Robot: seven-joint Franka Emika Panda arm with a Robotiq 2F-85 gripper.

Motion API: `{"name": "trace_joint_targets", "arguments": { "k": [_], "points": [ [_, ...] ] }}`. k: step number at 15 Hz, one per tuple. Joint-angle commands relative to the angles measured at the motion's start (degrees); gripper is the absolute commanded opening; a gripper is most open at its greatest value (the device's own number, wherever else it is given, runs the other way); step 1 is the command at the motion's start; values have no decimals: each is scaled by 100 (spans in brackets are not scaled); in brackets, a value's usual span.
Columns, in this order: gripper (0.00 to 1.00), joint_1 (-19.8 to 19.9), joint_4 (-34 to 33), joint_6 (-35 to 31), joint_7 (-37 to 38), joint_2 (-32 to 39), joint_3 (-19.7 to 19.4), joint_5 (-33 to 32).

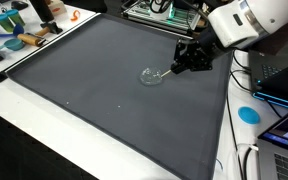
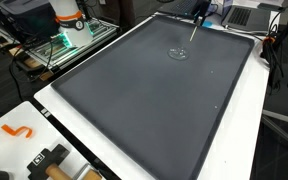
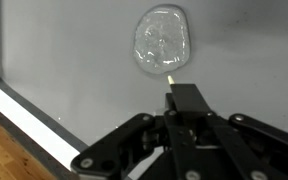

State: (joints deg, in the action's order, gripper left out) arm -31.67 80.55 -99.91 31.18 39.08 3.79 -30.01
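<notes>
On the dark mat (image 1: 94, 85) amid cluttered benches (image 1: 24, 25), the claw (image 3: 187, 104) clamps a thin stick (image 3: 171, 75) beside a clear blob of gel (image 3: 162, 42).

The mat (image 2: 134, 110) gives open passage all round the blob (image 3: 162, 42) (the only thing lying on it, stick (image 2: 193, 30) tip just beside); a rack (image 2: 69, 40) and laptops (image 1: 279, 75) crowd the edges.
</notes>
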Motion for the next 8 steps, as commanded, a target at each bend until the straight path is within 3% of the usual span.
{"name": "trace_joint_targets", "arguments": {
  "k": [1, 8],
  "points": [
    [3, -28, 14, -135, 64, 34, -68, -89],
    [3, 68, 122, -415, 70, -68, -104, 0]
  ]
}}
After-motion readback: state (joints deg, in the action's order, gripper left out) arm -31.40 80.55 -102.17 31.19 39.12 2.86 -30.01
